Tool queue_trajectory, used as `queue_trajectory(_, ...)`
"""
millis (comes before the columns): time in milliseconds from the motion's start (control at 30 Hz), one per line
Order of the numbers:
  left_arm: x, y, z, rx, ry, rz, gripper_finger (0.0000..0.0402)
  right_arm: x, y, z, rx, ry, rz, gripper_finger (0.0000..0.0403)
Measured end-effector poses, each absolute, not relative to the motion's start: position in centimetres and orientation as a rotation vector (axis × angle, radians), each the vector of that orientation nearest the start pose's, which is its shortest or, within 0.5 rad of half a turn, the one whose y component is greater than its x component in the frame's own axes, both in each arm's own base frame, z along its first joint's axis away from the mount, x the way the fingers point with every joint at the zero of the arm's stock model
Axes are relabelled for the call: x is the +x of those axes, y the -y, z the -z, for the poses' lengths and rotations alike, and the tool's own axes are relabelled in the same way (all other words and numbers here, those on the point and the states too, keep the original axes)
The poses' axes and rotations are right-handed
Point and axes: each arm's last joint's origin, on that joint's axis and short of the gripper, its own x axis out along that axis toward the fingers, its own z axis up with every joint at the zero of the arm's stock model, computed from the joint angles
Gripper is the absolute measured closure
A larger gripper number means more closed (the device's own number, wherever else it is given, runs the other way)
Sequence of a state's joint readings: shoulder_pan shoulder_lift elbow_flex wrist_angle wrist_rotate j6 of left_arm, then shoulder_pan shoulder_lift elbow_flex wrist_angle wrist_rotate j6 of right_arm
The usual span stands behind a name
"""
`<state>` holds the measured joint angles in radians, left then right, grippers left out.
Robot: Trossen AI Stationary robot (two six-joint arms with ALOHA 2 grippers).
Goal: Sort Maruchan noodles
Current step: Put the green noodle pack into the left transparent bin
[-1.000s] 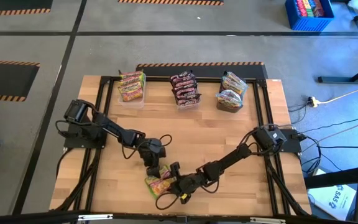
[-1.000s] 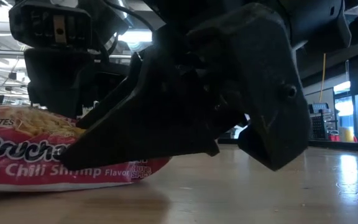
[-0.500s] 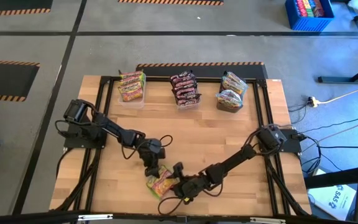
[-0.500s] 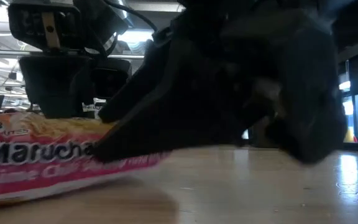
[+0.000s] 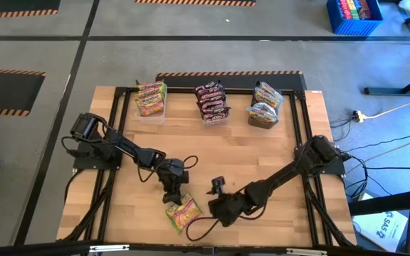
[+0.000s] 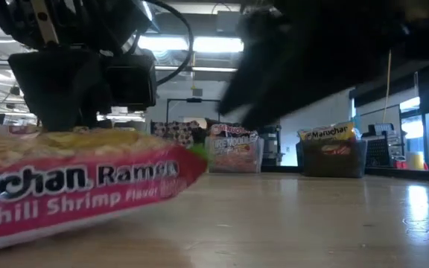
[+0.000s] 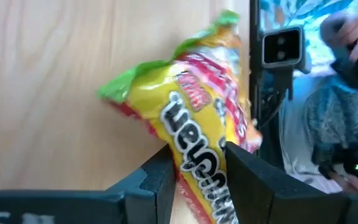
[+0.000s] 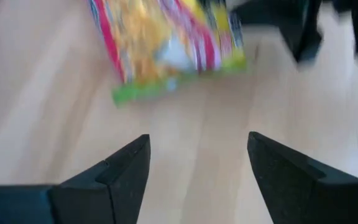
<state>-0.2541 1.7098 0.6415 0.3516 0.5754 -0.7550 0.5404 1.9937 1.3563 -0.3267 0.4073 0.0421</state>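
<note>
High view. A pale wooden table [image 5: 262,153] within a black frame is set on a grey floor marked with striped hazard tape; a blue crate [image 5: 354,16] is seen on the floor at the far right. Along the far edge three tubs are ranged: a clear tub of yellow-green packets [image 5: 151,99], a clear tub of maroon packets [image 5: 213,102] and a dark grey tub of yellow-orange packets [image 5: 265,107]. One loose yellow-green packet [image 5: 184,212] is lying near the front edge. The left gripper [image 5: 174,197] is placed at that packet's far end; the right gripper [image 5: 214,202] is held just beside the packet, apart from it.

Low view. The loose packet [image 6: 73,186] is shown large at the left, its front edge tilted off the wood, with the left gripper [image 6: 69,112] above it. Two of the tubs and a lit workshop room are seen beyond, detail not given from above.

Left wrist view. The fingers [image 7: 160,180] are seen clamped on the packet [image 7: 197,130], one on each side. A person's sleeve [image 7: 316,124] is visible beyond the table edge, unseen elsewhere.

Right wrist view. The fingers [image 8: 123,165] are spread wide with only bare wood between them; the packet [image 8: 166,43] is seen ahead, untouched.
</note>
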Motion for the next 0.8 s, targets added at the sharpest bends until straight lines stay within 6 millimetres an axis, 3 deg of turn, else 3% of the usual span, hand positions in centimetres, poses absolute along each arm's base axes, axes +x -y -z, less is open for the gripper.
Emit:
queue_trajectory(267, 27.6, 8.6, -14.6, -0.757, -0.938, 0.504, 0.0288, 34.7, -18.7, -16.2, -0.435, -0.981, 0.032, 0.0149)
queue_trajectory(500, 27.4, 7.7, -14.6, -0.750, -0.956, 0.453, 0.0332, 34.3, -16.4, -13.5, -0.400, -0.995, 0.088, 0.0149)
queue_trajectory(667, 27.5, 7.3, -14.5, -0.775, -0.958, 0.402, 0.0339, 34.9, -16.5, -13.2, -0.276, -0.920, 0.002, 0.0149)
queue_trajectory(800, 27.5, 7.1, -14.4, -0.789, -0.962, 0.361, 0.0323, 35.7, -17.3, -13.8, -0.171, -0.827, -0.129, 0.0149)
